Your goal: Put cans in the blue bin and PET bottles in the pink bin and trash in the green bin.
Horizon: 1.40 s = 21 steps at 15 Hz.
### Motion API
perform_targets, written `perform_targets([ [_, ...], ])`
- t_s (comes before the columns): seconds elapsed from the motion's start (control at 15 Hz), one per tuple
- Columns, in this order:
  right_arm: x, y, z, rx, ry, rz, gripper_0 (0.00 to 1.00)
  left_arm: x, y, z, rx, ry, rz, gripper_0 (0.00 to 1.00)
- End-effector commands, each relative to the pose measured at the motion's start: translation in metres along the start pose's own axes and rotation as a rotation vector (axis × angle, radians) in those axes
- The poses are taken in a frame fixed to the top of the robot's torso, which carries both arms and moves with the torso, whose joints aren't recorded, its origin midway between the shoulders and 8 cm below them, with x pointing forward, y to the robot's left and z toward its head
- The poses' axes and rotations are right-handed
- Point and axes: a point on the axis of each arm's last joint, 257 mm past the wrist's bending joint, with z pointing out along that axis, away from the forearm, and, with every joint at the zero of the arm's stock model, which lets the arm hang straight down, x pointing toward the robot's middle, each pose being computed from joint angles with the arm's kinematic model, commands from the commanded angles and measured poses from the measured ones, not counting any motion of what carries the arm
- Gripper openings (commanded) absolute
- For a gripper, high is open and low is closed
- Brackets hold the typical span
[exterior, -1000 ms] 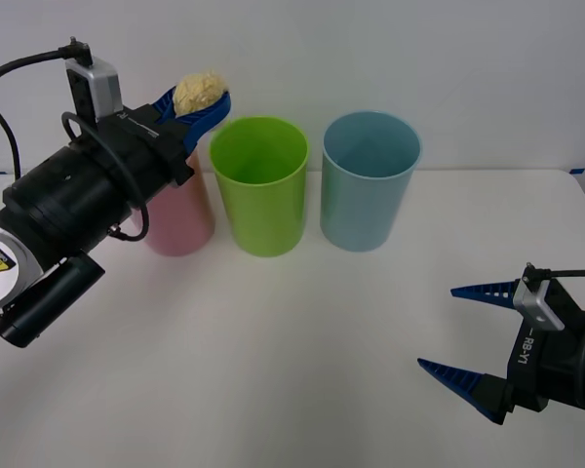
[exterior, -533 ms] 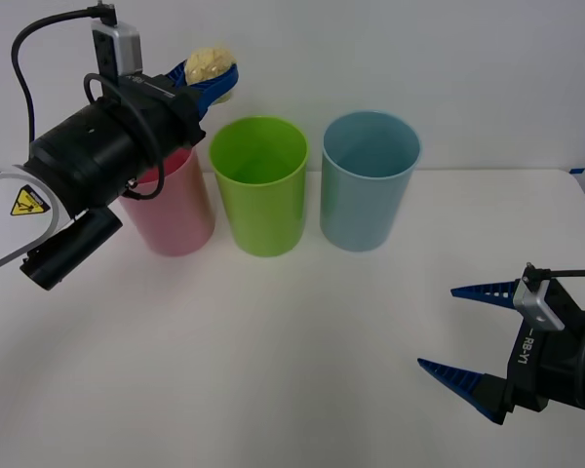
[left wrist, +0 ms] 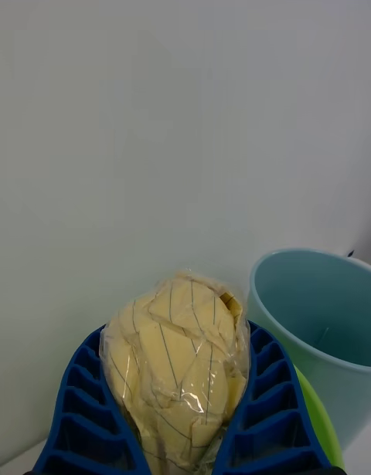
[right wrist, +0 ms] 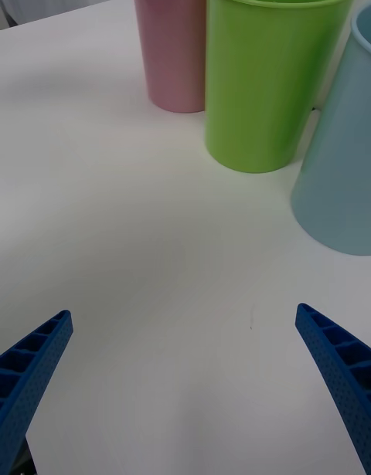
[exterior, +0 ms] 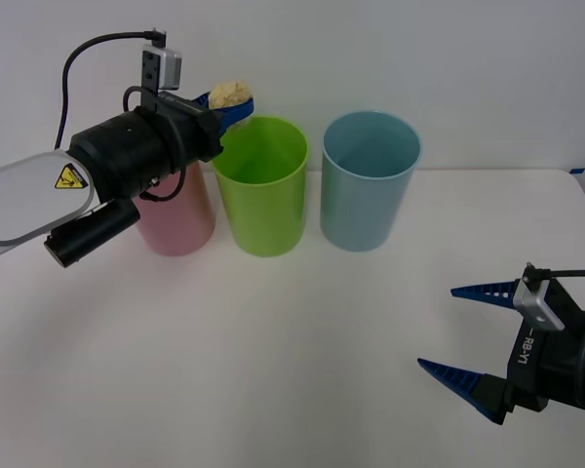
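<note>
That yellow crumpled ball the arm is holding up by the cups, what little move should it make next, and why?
Probably a short shift further over the green bin, then let go. The left gripper holds the trash in the air just above that bin's left rim, not yet over the middle of its mouth. The right gripper waits open, low over the table.

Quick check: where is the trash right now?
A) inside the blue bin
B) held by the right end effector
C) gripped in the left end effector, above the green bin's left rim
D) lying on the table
C: the left end effector is shut on the trash, raised over the green bin rim.
</note>
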Motion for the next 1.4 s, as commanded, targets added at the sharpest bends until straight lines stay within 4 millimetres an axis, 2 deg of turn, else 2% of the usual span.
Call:
perform_targets([
  [0.07, 0.0, 0.0, 0.0, 0.0, 0.0, 0.0, 1.0, 0.014, -0.002, -0.002, 0.019, 0.048, -0.029, 0.0],
  [0.27, 0.0, 0.0, 0.0, 0.0, 0.0, 0.0, 1.0, 0.016, 0.005, -0.002, 0.005, 0.053, -0.025, 0.0],
  [0.6, 0.0, 0.0, 0.0, 0.0, 0.0, 0.0, 1.0, 0.032, 0.011, -0.004, 0.013, 0.113, -0.015, 0.0],
  [0.87, 0.0, 0.0, 0.0, 0.0, 0.0, 0.0, 1.0, 0.042, 0.009, -0.005, 0.017, 0.136, -0.014, 0.0],
  [1.0, 0.0, 0.0, 0.0, 0.0, 0.0, 0.0, 1.0, 0.04, 0.008, -0.003, 0.02, 0.135, -0.02, 0.0],
  [1.07, 0.0, 0.0, 0.0, 0.0, 0.0, 0.0, 1.0, 0.04, 0.006, -0.003, 0.023, 0.134, -0.027, 0.18],
  [1.13, 0.0, 0.0, 0.0, 0.0, 0.0, 0.0, 1.0, 0.039, 0.006, -0.003, 0.023, 0.133, -0.028, 0.87],
  [1.2, 0.0, 0.0, 0.0, 0.0, 0.0, 0.0, 1.0, 0.036, 0.006, -0.002, 0.024, 0.13, -0.025, 1.0],
  [1.4, 0.0, 0.0, 0.0, 0.0, 0.0, 0.0, 1.0, 0.032, 0.005, 0.0, 0.026, 0.125, -0.028, 1.0],
])
